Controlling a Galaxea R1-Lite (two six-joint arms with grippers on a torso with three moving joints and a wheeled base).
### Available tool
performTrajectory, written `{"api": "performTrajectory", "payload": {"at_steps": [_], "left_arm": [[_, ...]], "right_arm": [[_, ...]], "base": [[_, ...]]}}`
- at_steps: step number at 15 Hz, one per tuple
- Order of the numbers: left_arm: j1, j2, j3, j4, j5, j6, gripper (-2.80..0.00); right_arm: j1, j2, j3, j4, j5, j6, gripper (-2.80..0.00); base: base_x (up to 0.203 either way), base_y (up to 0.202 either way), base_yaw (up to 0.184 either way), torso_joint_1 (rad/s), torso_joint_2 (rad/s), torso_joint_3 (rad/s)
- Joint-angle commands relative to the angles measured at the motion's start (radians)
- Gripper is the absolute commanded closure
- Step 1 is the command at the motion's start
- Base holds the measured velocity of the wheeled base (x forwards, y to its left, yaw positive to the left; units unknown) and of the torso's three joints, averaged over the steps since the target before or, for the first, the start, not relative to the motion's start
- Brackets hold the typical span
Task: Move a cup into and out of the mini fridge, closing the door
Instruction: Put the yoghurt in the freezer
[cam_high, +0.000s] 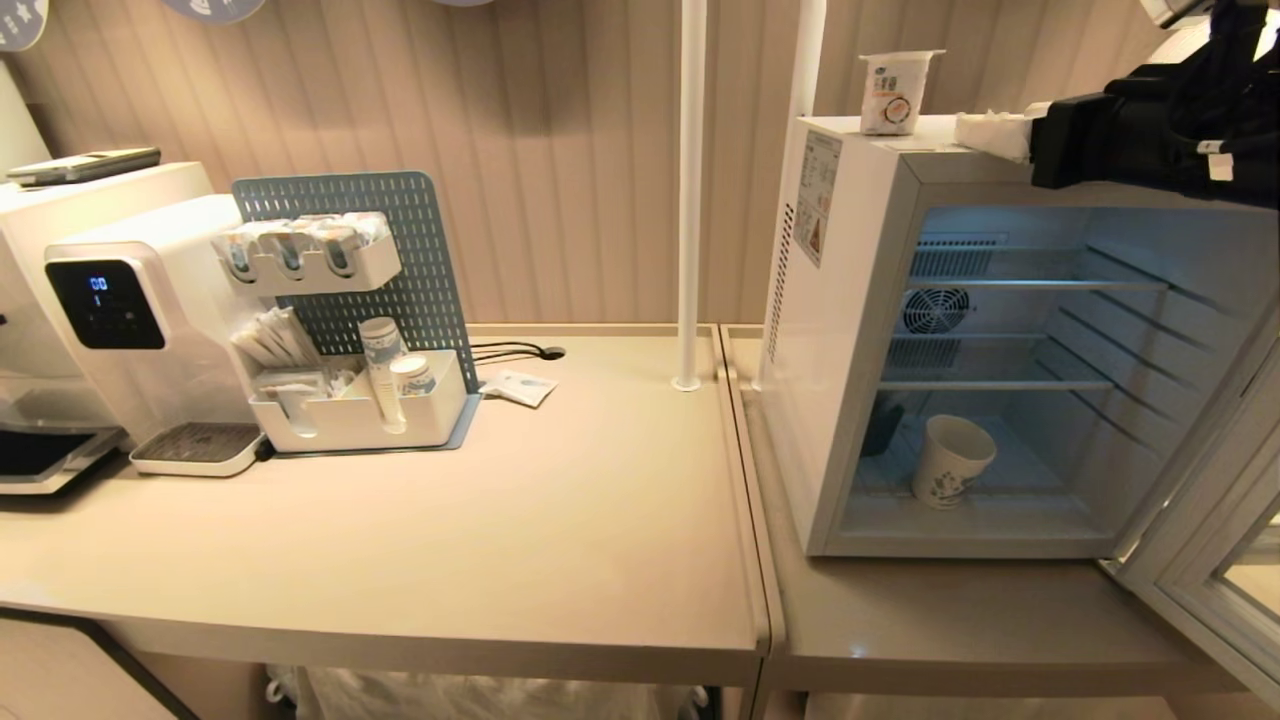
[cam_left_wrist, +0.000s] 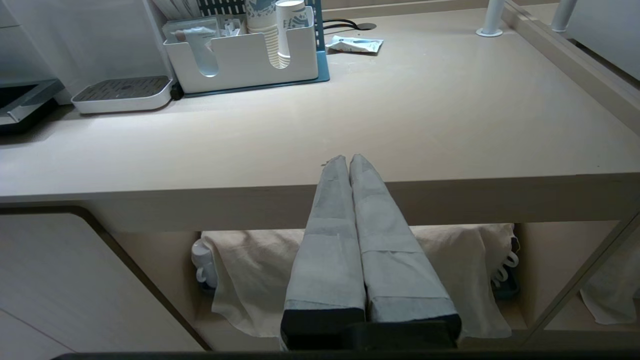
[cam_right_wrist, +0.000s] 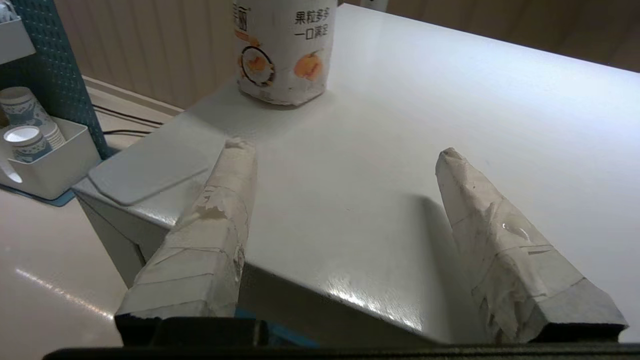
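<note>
The mini fridge (cam_high: 850, 300) stands on the right-hand counter, lit inside. Its door (cam_high: 1200, 560) is swung wide open at the right edge of the head view. On the fridge's bottom floor, left of the middle, the cup (cam_high: 950, 460) stands mouth up under two bare wire shelves. My right gripper (cam_right_wrist: 345, 150) hovers over the front of the fridge's flat top (cam_right_wrist: 400, 100), open, with nothing between its taped fingers (cam_high: 990, 135). My left gripper (cam_left_wrist: 348, 159) is parked low before the table's front edge, shut and empty.
A printed white pouch (cam_high: 895, 92) stands on the fridge top beyond the right gripper. On the beige table (cam_high: 500, 520) are a water dispenser (cam_high: 120, 320), a pegboard organizer with stacked paper cups (cam_high: 385, 370), a sachet (cam_high: 518, 387) and a white pole (cam_high: 690, 190).
</note>
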Motion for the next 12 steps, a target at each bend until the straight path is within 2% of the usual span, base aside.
{"api": "performTrajectory", "payload": {"at_steps": [1,12], "left_arm": [[0.000,0.000,0.000,0.000,0.000,0.000,0.00],[0.000,0.000,0.000,0.000,0.000,0.000,0.00]], "right_arm": [[-0.014,-0.080,0.074,0.011,-0.014,-0.012,-2.80],[-0.016,-0.344,0.139,0.057,-0.025,-0.012,-2.80]], "base": [[0.000,0.000,0.000,0.000,0.00,0.000],[0.000,0.000,0.000,0.000,0.00,0.000]]}}
